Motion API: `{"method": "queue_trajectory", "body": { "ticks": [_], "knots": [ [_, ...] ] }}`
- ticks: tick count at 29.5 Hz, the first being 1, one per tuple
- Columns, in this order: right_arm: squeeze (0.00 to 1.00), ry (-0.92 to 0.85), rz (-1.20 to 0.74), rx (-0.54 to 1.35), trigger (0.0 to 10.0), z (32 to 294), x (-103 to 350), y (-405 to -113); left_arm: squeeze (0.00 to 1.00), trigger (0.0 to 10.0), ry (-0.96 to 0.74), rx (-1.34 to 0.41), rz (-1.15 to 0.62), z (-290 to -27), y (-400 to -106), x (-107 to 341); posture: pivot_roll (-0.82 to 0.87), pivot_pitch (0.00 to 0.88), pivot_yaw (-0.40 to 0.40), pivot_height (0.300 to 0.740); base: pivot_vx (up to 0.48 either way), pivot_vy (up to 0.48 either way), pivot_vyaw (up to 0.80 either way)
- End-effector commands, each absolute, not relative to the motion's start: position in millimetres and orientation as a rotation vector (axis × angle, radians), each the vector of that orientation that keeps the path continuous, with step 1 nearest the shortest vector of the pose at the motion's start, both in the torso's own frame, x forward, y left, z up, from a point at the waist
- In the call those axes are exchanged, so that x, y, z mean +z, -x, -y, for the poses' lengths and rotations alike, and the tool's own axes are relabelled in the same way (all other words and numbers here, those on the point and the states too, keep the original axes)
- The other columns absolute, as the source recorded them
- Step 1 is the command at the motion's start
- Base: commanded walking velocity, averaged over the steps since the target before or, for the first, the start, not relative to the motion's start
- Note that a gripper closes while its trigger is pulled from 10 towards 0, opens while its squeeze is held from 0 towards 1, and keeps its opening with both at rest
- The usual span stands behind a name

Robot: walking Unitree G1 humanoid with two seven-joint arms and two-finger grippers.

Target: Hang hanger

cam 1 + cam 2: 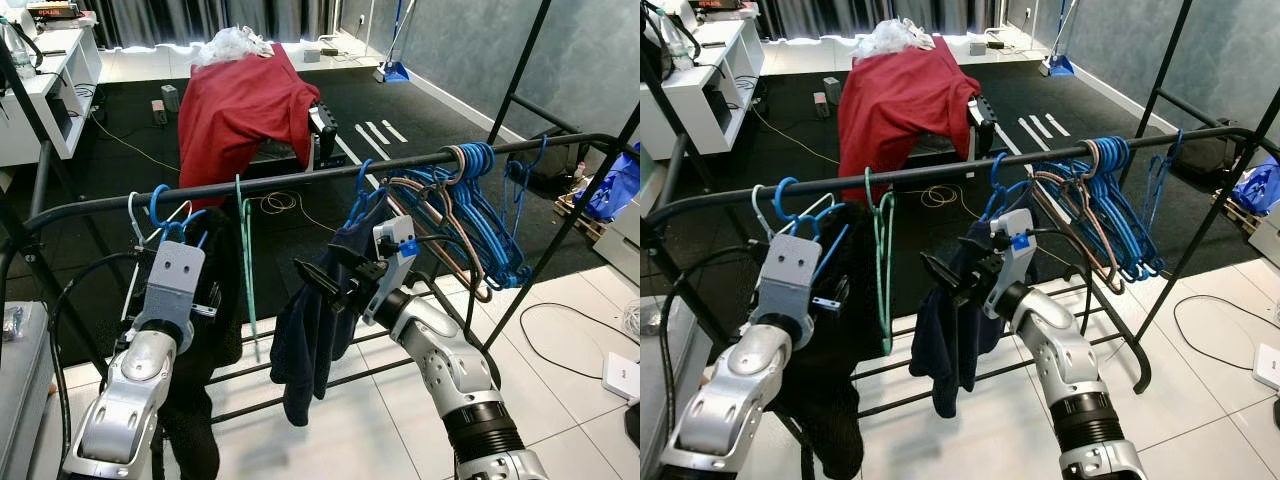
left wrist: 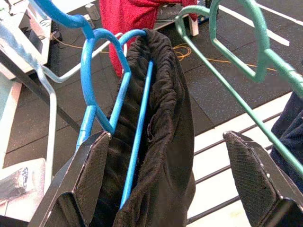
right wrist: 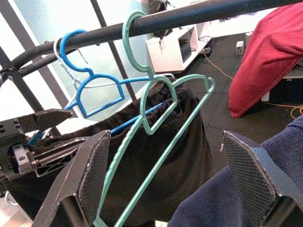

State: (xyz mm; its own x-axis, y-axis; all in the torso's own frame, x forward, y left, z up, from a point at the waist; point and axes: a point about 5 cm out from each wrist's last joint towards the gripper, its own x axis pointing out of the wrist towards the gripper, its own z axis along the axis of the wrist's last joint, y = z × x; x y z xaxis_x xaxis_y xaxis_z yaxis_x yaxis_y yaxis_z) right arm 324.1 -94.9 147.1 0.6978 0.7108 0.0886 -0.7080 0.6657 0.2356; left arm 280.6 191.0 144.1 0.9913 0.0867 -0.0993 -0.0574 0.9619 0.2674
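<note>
A black rail runs across in front of me. On it hang a blue hanger with a black garment, an empty green hanger, a blue hanger carrying a navy garment, and a bunch of blue and copper hangers. My left gripper is open, its fingers either side of the black garment just below the blue hanger. My right gripper is open and empty, beside the navy garment and pointing towards the green hanger.
A red cloth is draped over something behind the rack. A white shelf unit stands at the far left. The rack's slanted posts and lower bars cross below the rail. Cables lie on the floor, and a blue bag sits at right.
</note>
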Motion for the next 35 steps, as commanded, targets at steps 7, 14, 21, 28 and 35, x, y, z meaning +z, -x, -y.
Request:
{"method": "queue_trajectory", "body": {
  "ticks": [7, 14, 21, 28, 35],
  "knots": [
    [0.00, -0.280, -0.022, 0.800, 10.0, 96, 146, -321, 0.00, 10.0, -0.174, 0.215, -0.049, -211, -277, 152, 0.02, 0.000, -0.025, 0.740, 0.000, 0.000, 0.00],
    [0.00, -0.279, -0.027, 0.803, 10.0, 96, 146, -320, 0.00, 10.0, -0.154, 0.210, -0.055, -211, -277, 149, 0.02, 0.001, -0.026, 0.740, 0.000, 0.000, 0.00],
    [0.00, -0.281, -0.030, 0.801, 10.0, 97, 146, -319, 0.00, 10.0, -0.147, 0.193, -0.045, -209, -276, 150, 0.02, 0.005, -0.027, 0.740, 0.000, 0.000, 0.00],
    [0.00, -0.284, -0.031, 0.800, 10.0, 97, 146, -319, 0.00, 10.0, -0.248, 0.090, 0.024, -199, -279, 158, 0.02, 0.010, -0.027, 0.740, 0.000, 0.000, 0.00],
    [0.00, -0.286, -0.030, 0.797, 10.0, 96, 146, -320, 0.00, 10.0, -0.361, 0.036, 0.088, -195, -282, 168, 0.02, 0.009, -0.024, 0.740, 0.000, 0.000, 0.00]
  ]
}}
